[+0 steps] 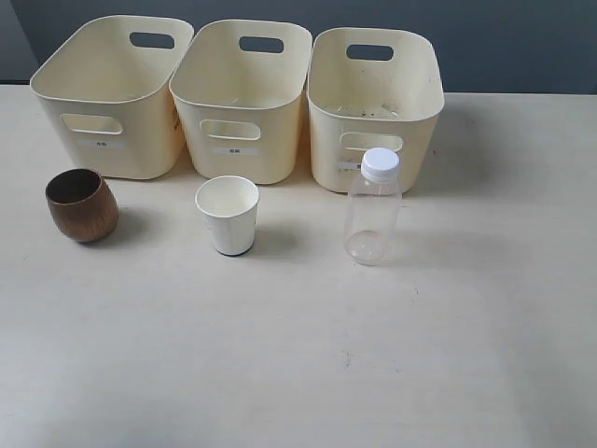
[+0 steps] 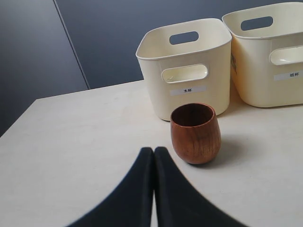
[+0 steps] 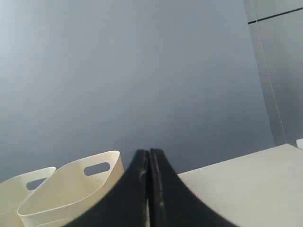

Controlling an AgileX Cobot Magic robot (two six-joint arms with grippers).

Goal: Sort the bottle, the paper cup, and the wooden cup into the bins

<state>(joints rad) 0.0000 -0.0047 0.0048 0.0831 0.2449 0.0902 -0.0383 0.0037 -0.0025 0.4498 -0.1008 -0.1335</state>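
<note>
Three cream bins stand in a row at the back: left bin (image 1: 112, 70), middle bin (image 1: 241, 84), right bin (image 1: 373, 93). The brown wooden cup (image 1: 82, 204) stands upright in front of the left bin, the white paper cup (image 1: 229, 215) in front of the middle bin, and the clear bottle (image 1: 372, 206) with white cap in front of the right bin. Neither arm shows in the exterior view. My left gripper (image 2: 153, 150) is shut and empty, raised, well short of the wooden cup (image 2: 195, 134). My right gripper (image 3: 148, 152) is shut and empty, raised, with a bin (image 3: 71, 189) beyond it.
The pale tabletop (image 1: 298, 355) stretches from the three objects to the front edge. A dark grey wall (image 1: 522, 37) rises behind the bins. The left wrist view shows labels on the fronts of two bins (image 2: 189, 71).
</note>
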